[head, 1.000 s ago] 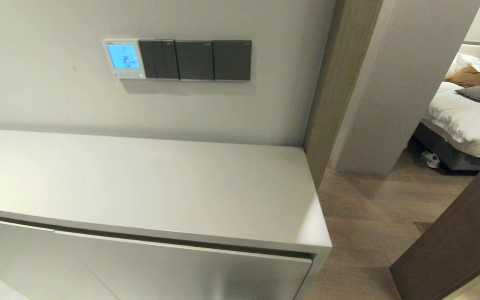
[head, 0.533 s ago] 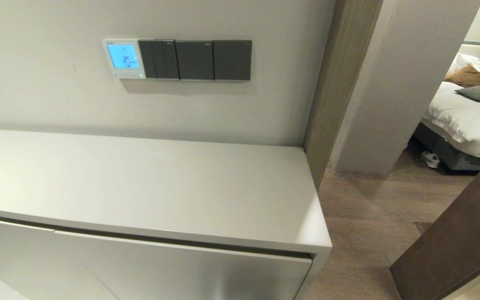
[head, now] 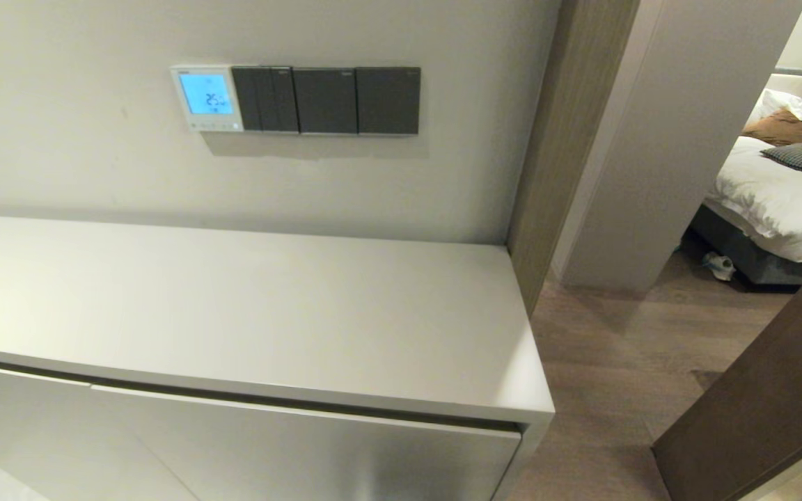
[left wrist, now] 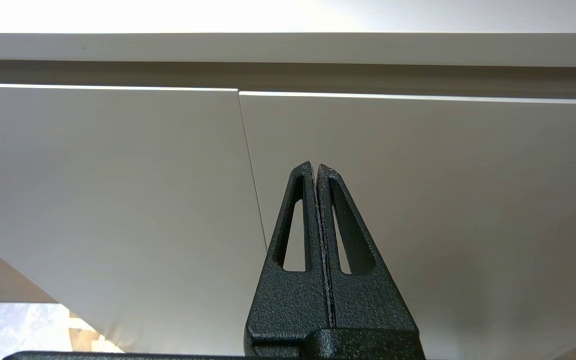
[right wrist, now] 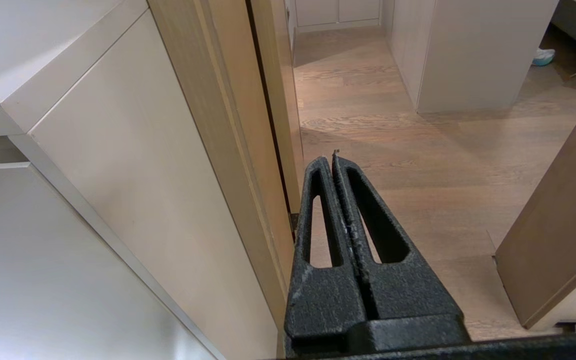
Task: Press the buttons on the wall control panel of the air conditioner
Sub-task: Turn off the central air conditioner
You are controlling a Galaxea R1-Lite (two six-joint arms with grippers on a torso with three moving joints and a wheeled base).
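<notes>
Panel of white square plastic with a blue-lit screen (head: 207, 98) hangs on the wall above the counter's (head: 248, 313) back edge, toward its left corner. Left gripper (left wrist: 315, 167), pressed closed and empty, waits below the front edge, nearer than the closed right gripper (right wrist: 334, 157).

The head camera looks forward and down from well back, taking in the wall panel (head: 207, 97), the cabinet top (head: 248, 313) and the doorway to its right. Both wrist cameras sit low and close — the left faces the cabinet doors (left wrist: 118, 200), the right its end panel (right wrist: 133, 200) and the wood floor (right wrist: 418, 165), shared with the head view.
</notes>
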